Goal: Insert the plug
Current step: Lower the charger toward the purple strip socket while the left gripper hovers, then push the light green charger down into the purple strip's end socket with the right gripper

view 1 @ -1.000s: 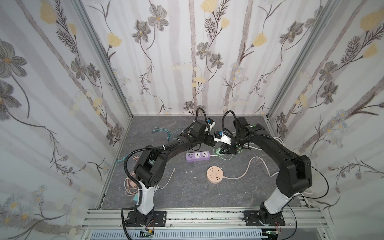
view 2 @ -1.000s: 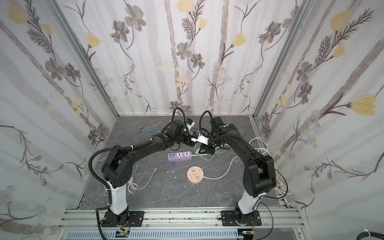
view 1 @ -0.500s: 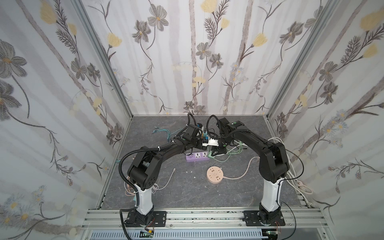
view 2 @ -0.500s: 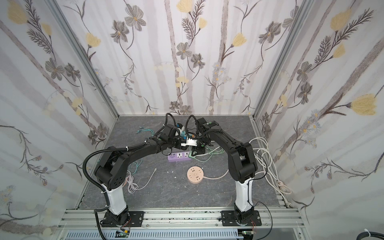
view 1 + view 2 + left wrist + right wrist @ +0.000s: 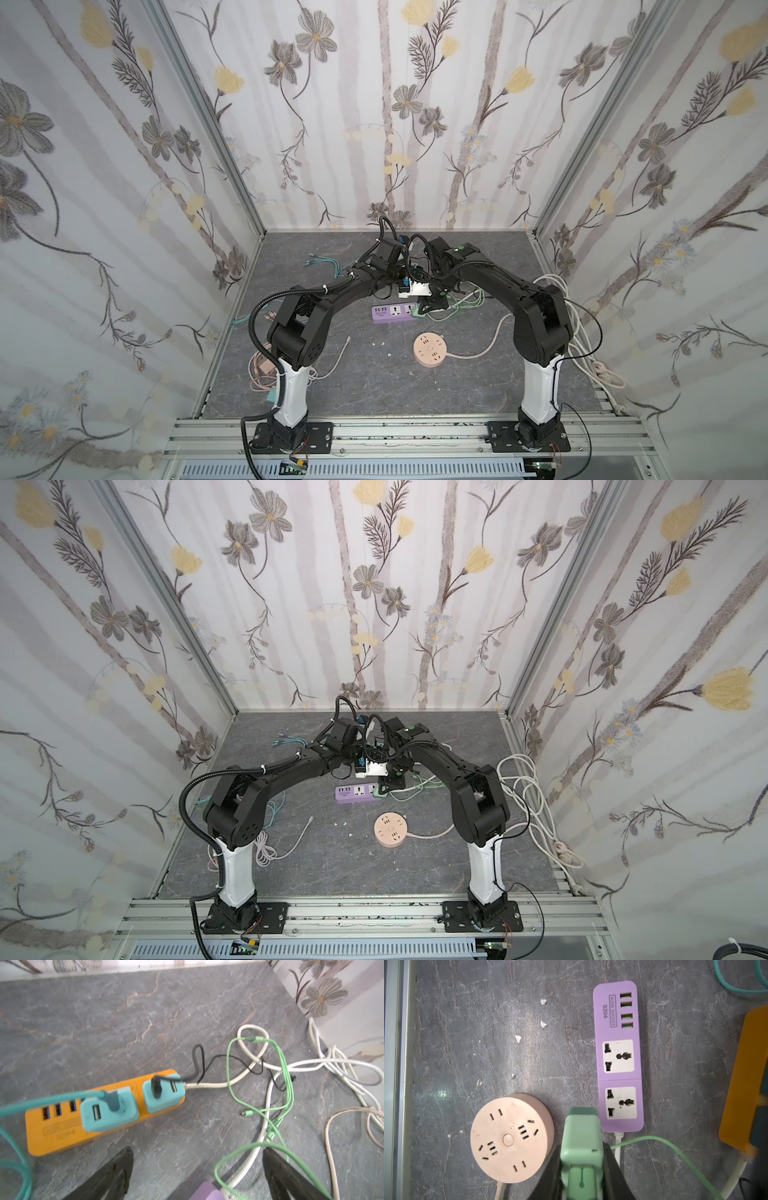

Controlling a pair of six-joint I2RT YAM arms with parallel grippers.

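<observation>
Your right gripper (image 5: 581,1153) clamps the mint-green plug adapter (image 5: 581,1130), just beside the cable-end socket (image 5: 620,1103) of the purple power strip (image 5: 617,1012) | strip's long axis runs ahead, parallel to the adapter | left gripper (image 5: 197,1159) gapes empty over the strip's cable end.

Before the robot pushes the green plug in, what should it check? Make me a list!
1. Green plug gripped: ok, the right gripper is shut on its sides.
2. Sockets on the purple strip free: ok, both are empty.
3. Plug over a socket: not ok, it looks beside the strip's cord end.
4. Prongs facing down: cannot tell, they are hidden.
5. Left gripper free: ok, open and empty.
6. Green cable loose: cannot tell, it tangles among white cables.
</observation>
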